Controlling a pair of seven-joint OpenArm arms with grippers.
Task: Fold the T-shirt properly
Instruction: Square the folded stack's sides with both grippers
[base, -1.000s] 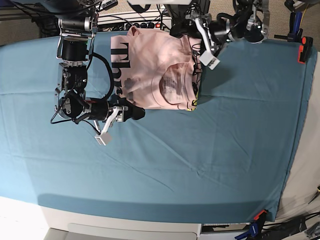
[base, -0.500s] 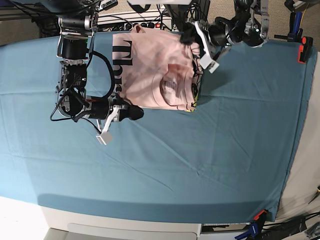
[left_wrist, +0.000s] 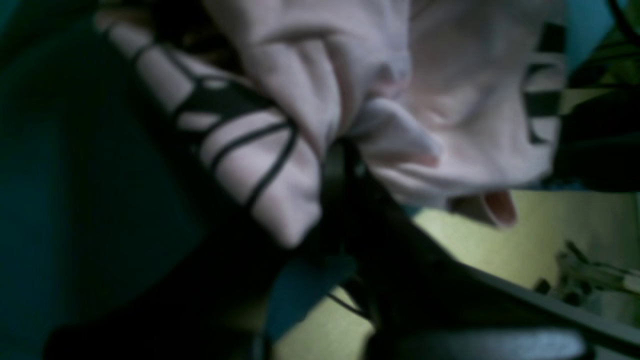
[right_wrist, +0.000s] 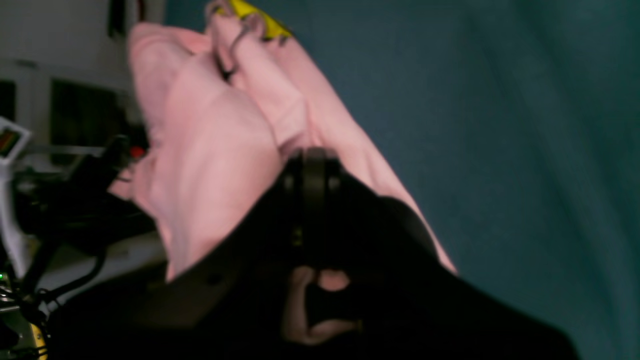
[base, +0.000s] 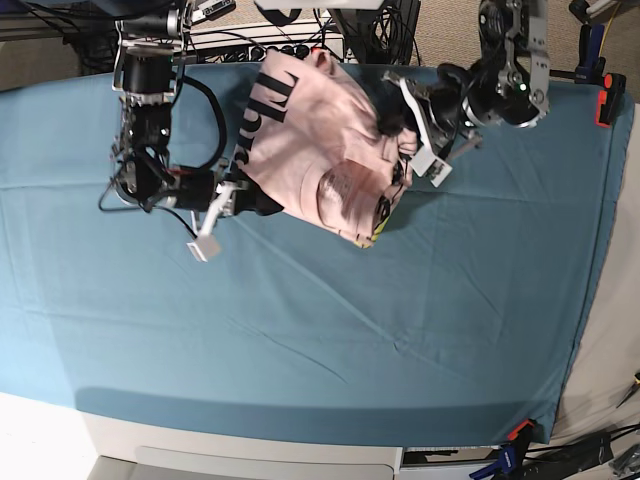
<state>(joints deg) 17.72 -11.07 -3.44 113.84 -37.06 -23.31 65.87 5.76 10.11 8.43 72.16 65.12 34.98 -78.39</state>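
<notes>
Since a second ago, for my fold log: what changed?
Both grippers closed on the T-shirt: left gripper at its right edge, right gripper at its near-left corner. The shirt is now bunched and skewed, its near edge slanting. The teal table cloth is unchanged.

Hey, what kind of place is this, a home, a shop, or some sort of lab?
Most likely a robotics lab bench. A teal-blue table cloth is held at its corners by orange clamps, cables and a power strip run along the far edge, and two arms work a pale pink cotton T-shirt.
</notes>
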